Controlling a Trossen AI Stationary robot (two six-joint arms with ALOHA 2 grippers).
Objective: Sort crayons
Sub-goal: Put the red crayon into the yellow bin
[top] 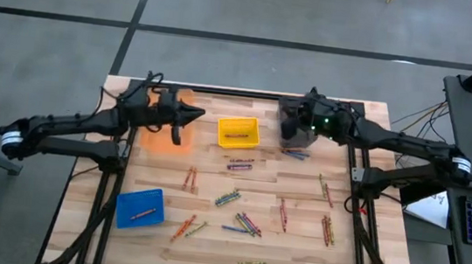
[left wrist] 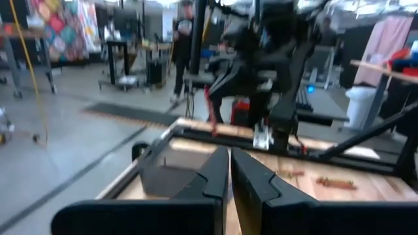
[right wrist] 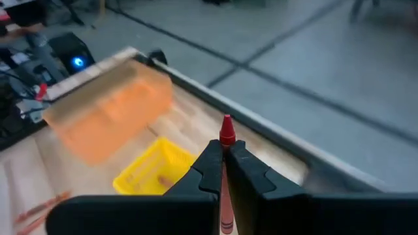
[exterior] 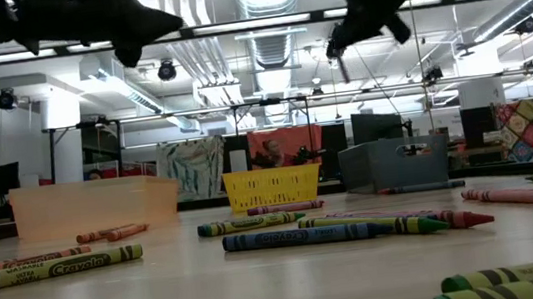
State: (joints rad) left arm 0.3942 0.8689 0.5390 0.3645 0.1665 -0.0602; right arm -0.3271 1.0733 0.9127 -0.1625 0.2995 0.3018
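From my remote station, the right gripper [right wrist: 224, 163] was closed on a thin red wax crayon [right wrist: 226, 140], the stick clamped upright between the two dark fingers with its pointed tip standing clear above them and its wrapped body running down between the pads. In the overhead view that gripper [top: 298, 125] hung over the dark grey plastic bin [top: 295, 135], which sat just to the right of the small yellow plastic bin [top: 238, 132]. The low view caught the same crayon [exterior: 343, 68] as a short red stick hanging high above the tabletop, well above the grey bin.

The left gripper [left wrist: 230, 173] had its jaws drawn together with only a thin slit between them and nothing held. Overhead, it [top: 183, 119] hovered over the translucent orange plastic bin [top: 165, 133], just to the left of the yellow bin.

The yellow bin held a crayon or two on its floor. The remaining loose crayons [top: 244, 222] lay scattered on the pale wooden slatted table [top: 293, 261] in front of the yellow bin: a purple pair just in front of it, an orange pair to its front left, mixed clusters farther out, reds toward the table's right side. A blue plastic bin [top: 140, 207], well to the front left of the yellow bin, held one orange crayon [top: 143, 214].
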